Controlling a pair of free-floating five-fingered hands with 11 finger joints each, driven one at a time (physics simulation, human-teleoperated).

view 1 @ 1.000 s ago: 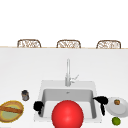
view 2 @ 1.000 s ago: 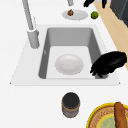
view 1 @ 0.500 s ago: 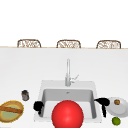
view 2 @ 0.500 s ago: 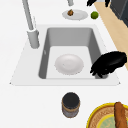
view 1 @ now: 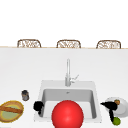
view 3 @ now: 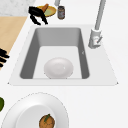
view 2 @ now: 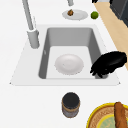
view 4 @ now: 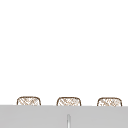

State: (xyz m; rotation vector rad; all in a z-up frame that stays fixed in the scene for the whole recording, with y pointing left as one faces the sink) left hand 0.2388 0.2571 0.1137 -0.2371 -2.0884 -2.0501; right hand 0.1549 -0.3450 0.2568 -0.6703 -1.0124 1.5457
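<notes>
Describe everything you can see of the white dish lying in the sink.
The white dish is round and shallow, glossy like ceramic, with a slightly sunken middle and a plain rim. It lies flat and upright on the floor of the grey sink basin, about midway between the front wall and the faucet side, and looks empty. Nothing touches it; the left hand hangs over the basin's front corner, apart from it.

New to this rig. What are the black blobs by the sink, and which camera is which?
The blobs are the robot: two floating black hands in a simulated kitchen. The front view faces the sink: left hand at its left front corner, right hand by a white plate and a lime. Neither holds anything. The side views look along the sink, showing a white dish in the basin, a dark jar and a yellow bowl. The upper view faces the space above the faucet. A red ball sits in front.
</notes>
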